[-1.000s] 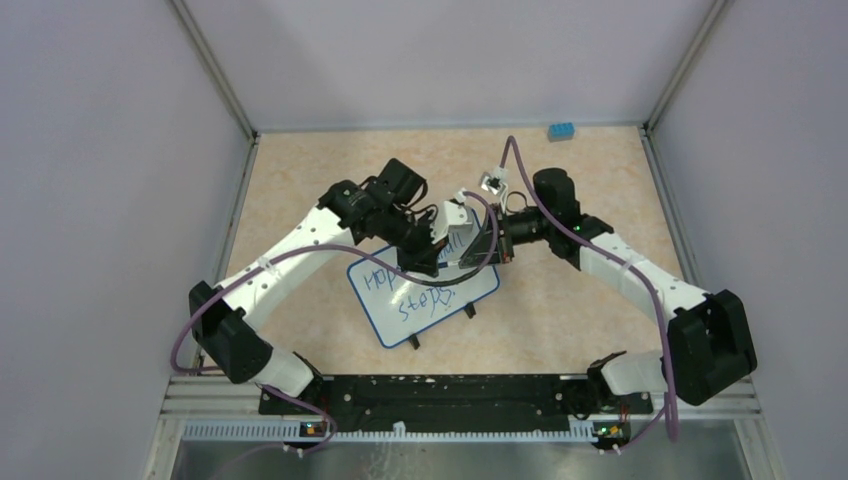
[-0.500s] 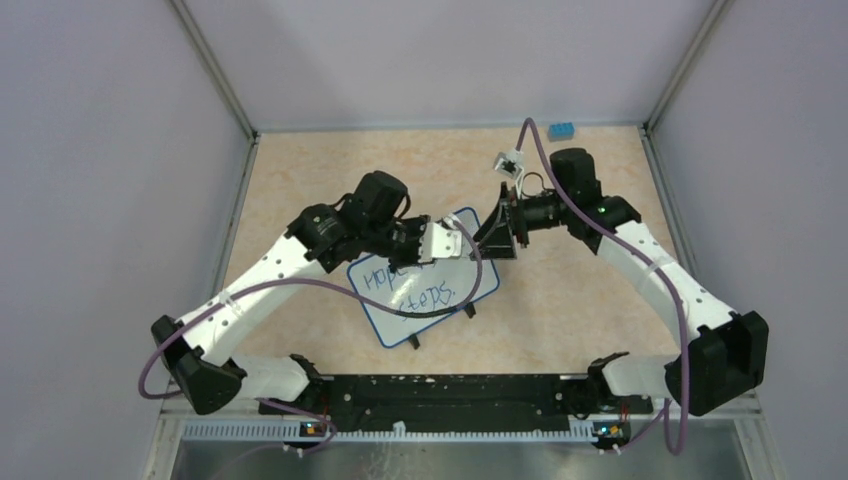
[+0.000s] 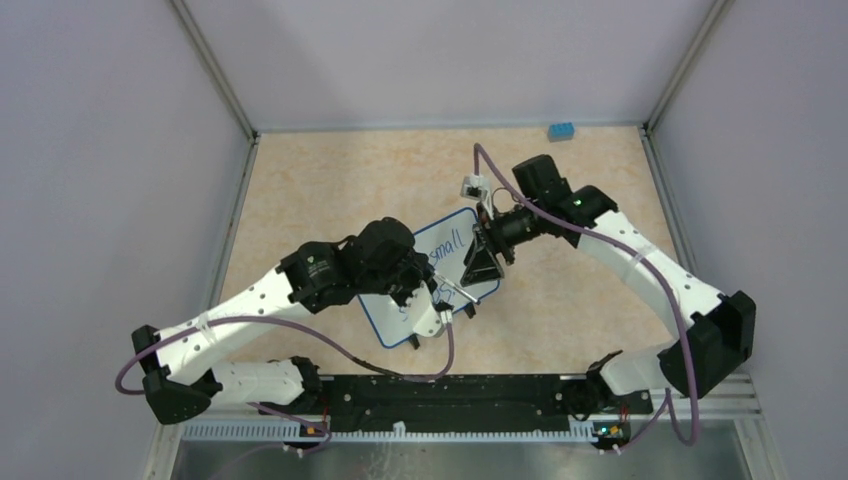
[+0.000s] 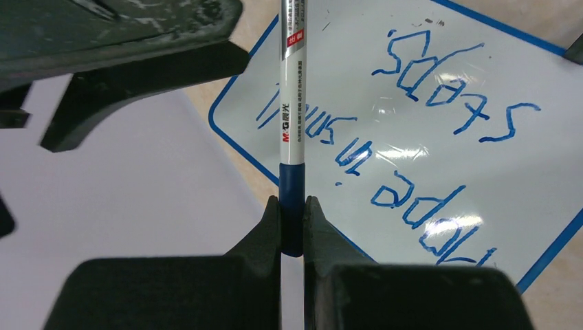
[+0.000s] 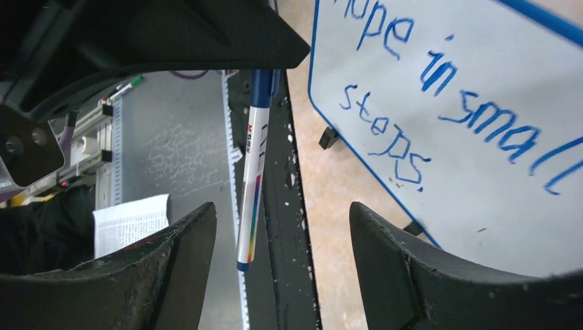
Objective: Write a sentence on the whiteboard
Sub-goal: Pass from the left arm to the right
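The whiteboard (image 3: 455, 228) lies on the tan table, its left half hidden under my left arm. The sentence (image 5: 440, 82) reads "Hope in small steps." in blue, in two lines, and appears upside down in the left wrist view (image 4: 412, 151). My left gripper (image 4: 292, 223) is shut on the blue end of a white marker (image 4: 292, 89), over the middle of the board. My right gripper (image 5: 282, 210) stands open beside the board's right edge (image 3: 482, 268). The marker (image 5: 251, 172) is still beyond its fingertips, touching neither.
A small blue block (image 3: 561, 130) sits at the far right corner of the table. The black base rail (image 3: 440, 395) runs along the near edge, with a printed sheet (image 5: 130, 223) beyond it. Grey walls enclose three sides.
My right gripper has opened and let go of the marker. The left arm has turned the marker nearly in place over the board.
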### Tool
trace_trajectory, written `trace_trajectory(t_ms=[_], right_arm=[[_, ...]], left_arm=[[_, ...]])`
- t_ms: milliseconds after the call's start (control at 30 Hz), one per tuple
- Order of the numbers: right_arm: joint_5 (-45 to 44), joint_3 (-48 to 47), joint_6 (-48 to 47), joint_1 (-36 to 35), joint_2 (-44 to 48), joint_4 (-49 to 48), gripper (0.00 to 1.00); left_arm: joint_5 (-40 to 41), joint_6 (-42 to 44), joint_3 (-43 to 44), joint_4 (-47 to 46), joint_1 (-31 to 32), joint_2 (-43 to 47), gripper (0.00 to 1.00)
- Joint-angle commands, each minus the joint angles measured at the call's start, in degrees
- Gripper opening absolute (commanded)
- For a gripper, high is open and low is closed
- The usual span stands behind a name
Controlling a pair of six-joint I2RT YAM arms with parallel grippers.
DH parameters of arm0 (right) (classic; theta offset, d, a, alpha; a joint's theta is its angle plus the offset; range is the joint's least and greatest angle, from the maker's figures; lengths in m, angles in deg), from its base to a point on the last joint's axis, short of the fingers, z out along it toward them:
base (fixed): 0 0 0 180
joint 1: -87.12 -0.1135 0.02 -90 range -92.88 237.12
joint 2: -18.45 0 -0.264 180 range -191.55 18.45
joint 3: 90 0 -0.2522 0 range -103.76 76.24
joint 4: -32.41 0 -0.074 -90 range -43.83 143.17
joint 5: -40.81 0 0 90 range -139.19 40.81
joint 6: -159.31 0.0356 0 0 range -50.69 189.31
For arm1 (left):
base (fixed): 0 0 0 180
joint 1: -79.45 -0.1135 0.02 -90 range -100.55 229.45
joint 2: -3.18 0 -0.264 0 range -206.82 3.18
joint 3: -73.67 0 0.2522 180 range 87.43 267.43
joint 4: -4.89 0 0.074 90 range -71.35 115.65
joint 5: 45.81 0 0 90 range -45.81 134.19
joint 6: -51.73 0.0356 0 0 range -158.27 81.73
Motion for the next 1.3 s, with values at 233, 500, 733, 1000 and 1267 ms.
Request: trace_trajectory(t_ms=[233,500,733,1000,1267], right_arm=[[-1.1,-3.4,-1.4,-5.4,-4.6,3.2,0.58],[-1.7,-3.2,-0.3,-7.6,-6.5,1.3,0.50],[-3.6,-4.7,-0.3,-7.6,-5.6,1.9,0.00],[-1.9,-4.6,2.0,-1.3,-2.9,-0.9,0.00],[-2.3,-2.8,4.2,15.0,0.1,-6.2,0.00]], left_arm=[[6.3,6.7,-4.8,-6.4,2.7,3.2,0.00],[6.4,5.3,-4.5,-8.2,2.8,2.8,0.00],[7.5,2.9,-6.0,-9.4,2.8,4.0,0.20],[8.6,-4.1,-6.7,-12.8,2.1,5.9,0.91],[-0.7,-26.3,-1.0,-13.3,-7.0,3.6,0.99]])
